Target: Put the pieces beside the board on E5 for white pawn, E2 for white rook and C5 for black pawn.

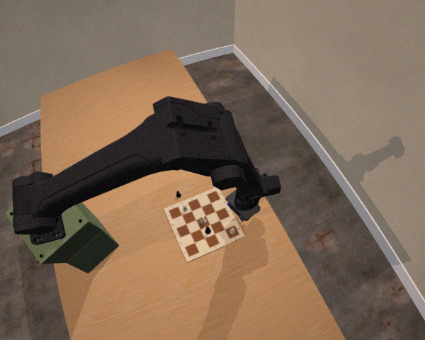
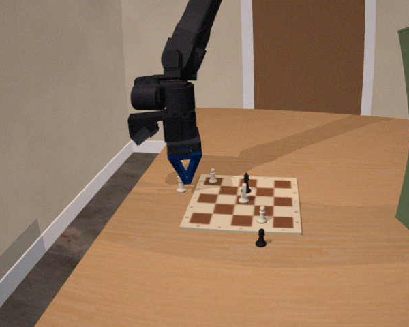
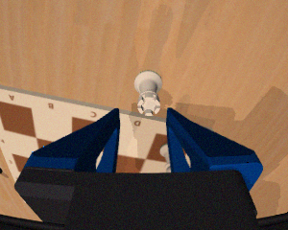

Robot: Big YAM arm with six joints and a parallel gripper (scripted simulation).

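Observation:
The small chessboard (image 2: 243, 206) lies on the wooden table. A white rook (image 2: 180, 184) stands upright on the table just off the board's far left corner, and it also shows in the wrist view (image 3: 148, 94). My gripper (image 2: 186, 179) with blue fingers points straight down right beside the rook, with its tips low at the rook's top. In the wrist view the fingers stand partly open, apart from the rook, which sits just beyond the tips. A black pawn (image 2: 260, 238) stands on the table by the board's near edge.
On the board stand a white pawn (image 2: 212, 175) in the far left corner, a tall black piece (image 2: 246, 182), a tall white piece (image 2: 243, 194) and another white pawn (image 2: 262, 214). A green box (image 1: 69, 241) holds the arm's base. The table edge is close to the rook's left.

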